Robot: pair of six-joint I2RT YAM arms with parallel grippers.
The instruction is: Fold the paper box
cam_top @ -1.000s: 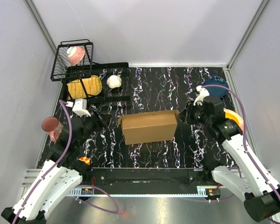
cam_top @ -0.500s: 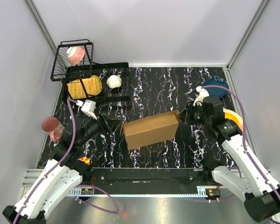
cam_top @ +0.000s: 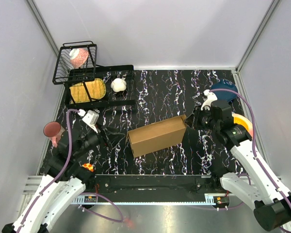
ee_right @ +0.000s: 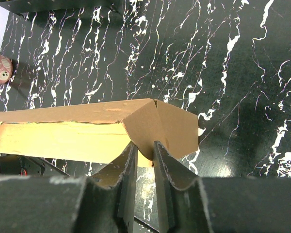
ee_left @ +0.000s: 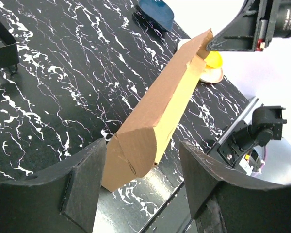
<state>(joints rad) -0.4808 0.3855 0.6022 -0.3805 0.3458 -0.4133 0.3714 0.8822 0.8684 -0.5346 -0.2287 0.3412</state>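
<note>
While the box (cam_top: 157,136) is held up above the table (cam_top: 165,92), long axis left to right, we are pinching its right end with the right gripper (ee_right: 144,144); the left gripper (ee_left: 141,148), fingers apart, is facing the left end.

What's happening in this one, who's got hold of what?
Two robot arms are working on a plain brown corrugated cardboard box above the black white-veined table. The right gripper is shut on the folded flap at the box's right end. The left gripper is open, with the box's left end just beyond its fingertips; whether they touch it is unclear. The box is already a long closed shape, held at a slant above the table.
</note>
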